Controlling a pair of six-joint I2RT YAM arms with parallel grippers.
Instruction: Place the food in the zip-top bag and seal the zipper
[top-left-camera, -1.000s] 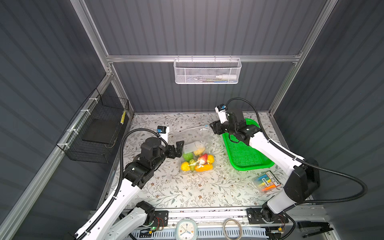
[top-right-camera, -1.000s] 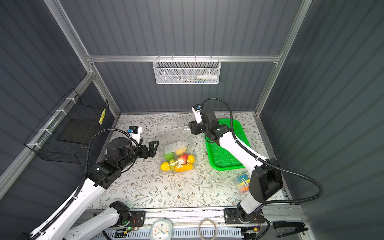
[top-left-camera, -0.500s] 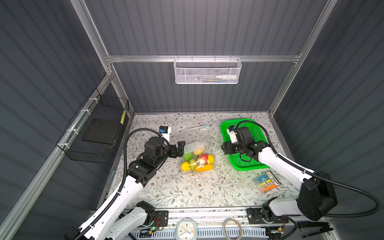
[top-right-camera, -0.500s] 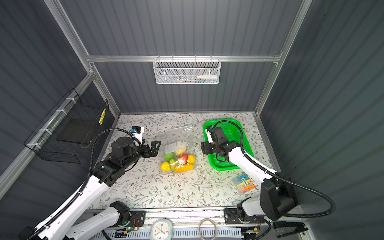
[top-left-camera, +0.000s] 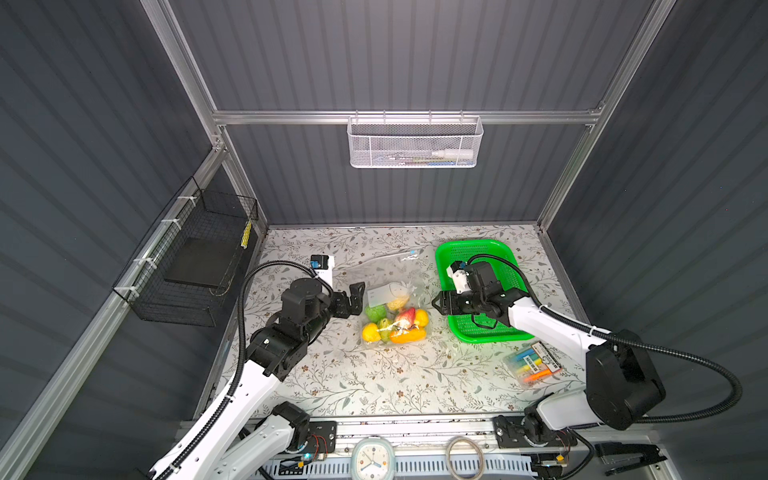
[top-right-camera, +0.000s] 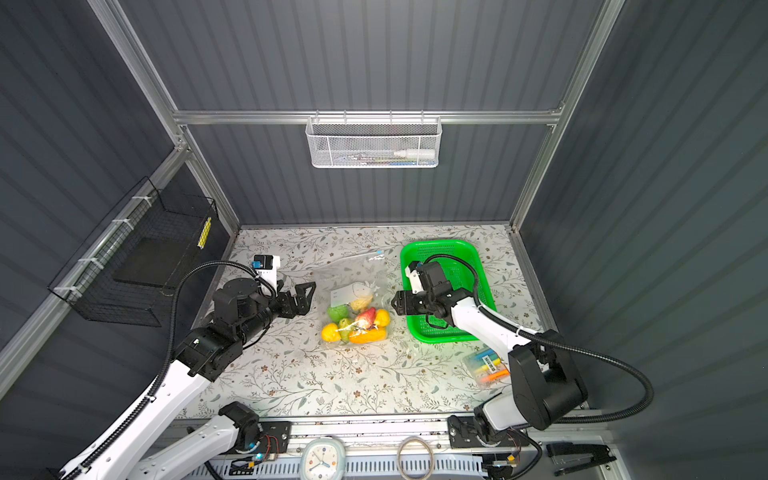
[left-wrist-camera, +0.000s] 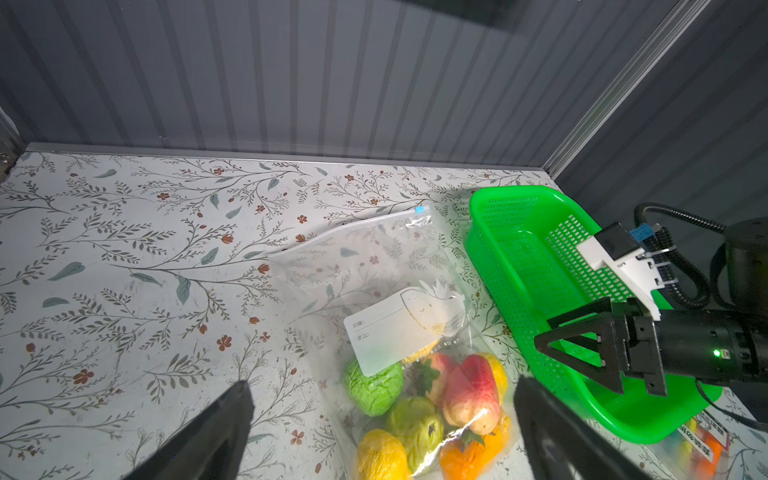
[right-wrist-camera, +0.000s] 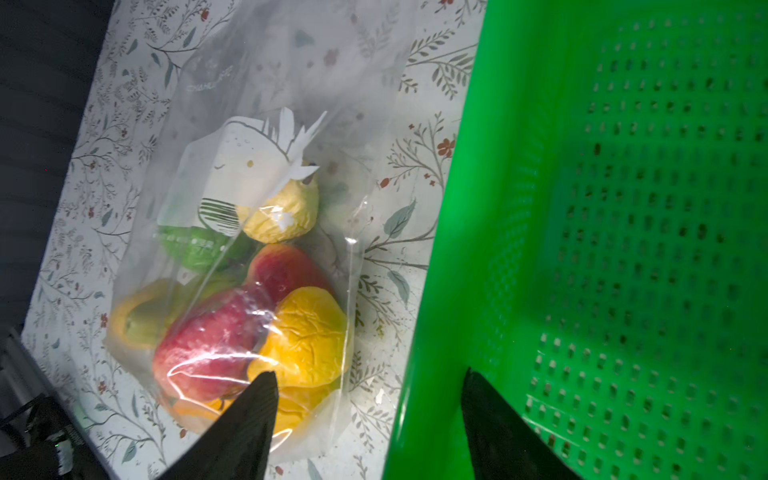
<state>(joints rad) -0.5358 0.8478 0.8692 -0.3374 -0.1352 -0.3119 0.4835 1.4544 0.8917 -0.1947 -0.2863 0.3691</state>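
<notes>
I see the large clear crinkly zip-top bag (top-left-camera: 386, 272) lying flat on the floral tabletop (top-left-camera: 374, 374) between my grippers. The small toy fruits and vegetables (top-left-camera: 392, 324) are bunched inside its near end, and the thin whitish zipper strip (left-wrist-camera: 345, 228) runs along its far edge. My left gripper (top-left-camera: 355, 299) hovers just beside the bag's left edge, jaws wide and empty. My right gripper (top-left-camera: 437, 304) sits over the near-left rim of the green perforated plastic basket (top-left-camera: 478, 246), jaws parted, holding nothing.
</notes>
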